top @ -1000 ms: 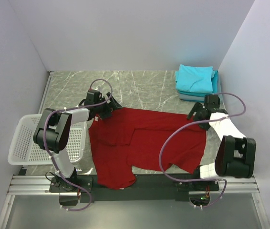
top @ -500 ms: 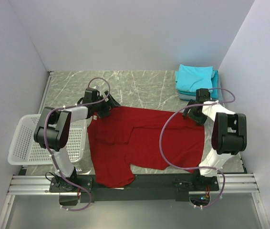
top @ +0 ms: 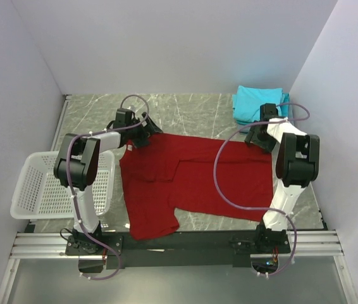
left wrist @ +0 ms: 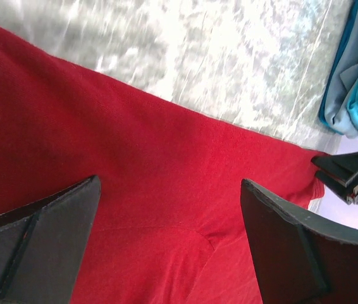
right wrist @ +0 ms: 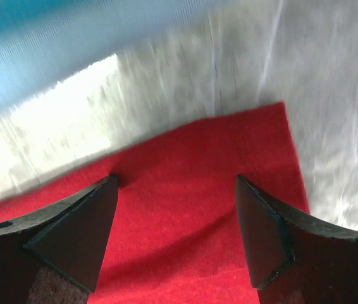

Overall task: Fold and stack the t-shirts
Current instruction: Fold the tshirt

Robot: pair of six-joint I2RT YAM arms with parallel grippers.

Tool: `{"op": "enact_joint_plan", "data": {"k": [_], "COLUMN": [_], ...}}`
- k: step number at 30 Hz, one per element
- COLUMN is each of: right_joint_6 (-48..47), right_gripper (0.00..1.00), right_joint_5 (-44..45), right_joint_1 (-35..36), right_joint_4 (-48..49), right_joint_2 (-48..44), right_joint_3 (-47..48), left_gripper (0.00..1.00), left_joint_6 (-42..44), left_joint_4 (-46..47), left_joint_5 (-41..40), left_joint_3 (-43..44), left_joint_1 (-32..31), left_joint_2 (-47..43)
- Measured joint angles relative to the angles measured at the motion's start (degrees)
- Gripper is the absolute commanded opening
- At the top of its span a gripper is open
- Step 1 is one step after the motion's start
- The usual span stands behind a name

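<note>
At the near edge of the table (top: pixel 191 114), both arm bases sit on a dark rail (top: pixel 198 239). A white lattice basket (top: pixel 21 190) stands at the left side beside the left arm. The red t-shirt (top: pixel 191 183) lies spread flat across the middle of the table, with its near left part reaching down to the rail. At the shirt's far left corner the left gripper (left wrist: pixel 169 190) hangs with its fingers spread wide over the red cloth and grips nothing. At the far right corner the right gripper (right wrist: pixel 176 183) is also open, its fingers apart on either side of the shirt's edge and not closed on it. Beyond it, in the far right corner of the table, the turquoise and grey-blue folded t-shirts (top: pixel 258 104) lie in a stack, apart from the red shirt.
</note>
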Motion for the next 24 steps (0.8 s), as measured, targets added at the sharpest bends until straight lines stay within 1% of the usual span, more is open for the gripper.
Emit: {"op": "enact_joint_plan", "data": {"k": [5,11,14,17,20,22,24], "right_joint_6": [-1.0,-1.6,-1.5,-0.5,1.3,2.9,4.7], "right_gripper": [0.82,0.84,0.85,0.87,0.89,0.90,0.91], "right_joint_5": [1.4,1.5,1.5,1.2,0.5,-0.2,-0.8], "right_joint_1": [0.0,-0.1,-0.1,-0.1,-0.1,-0.1,-0.1], "right_joint_4": [-1.3,-1.5,-1.6,-0.9,0.0,1.6,3.2], "right_joint_2": [4.3,4.6,1.9,-6.6,-18.1,-26.4,-34.1], "right_joint_3": [6.3,7.3,5.9,0.4,-5.5,-9.7,-13.9], "left_gripper": [0.99,0.99,0.99,0.99,1.00,0.99,0.99], "left_joint_6": [0.3,1.9,2.4,2.6,2.6,2.4,2.3], "left_joint_4": [-1.4,-4.5,-6.1,-7.1,-8.5,-9.1,-9.7], "left_joint_5": [0.4,-0.5,-1.2,-2.0,-3.1,-4.2,-5.8], "left_joint_3": [4.6,8.2,8.2,5.3,0.5,-3.2,-7.7], "left_joint_1": [0.0,0.1,0.1,-0.1,-1.5,-3.8,-7.5], "left_joint_2": [3.0,4.0,2.9,-1.7,-10.1,-17.2,-24.4]}}
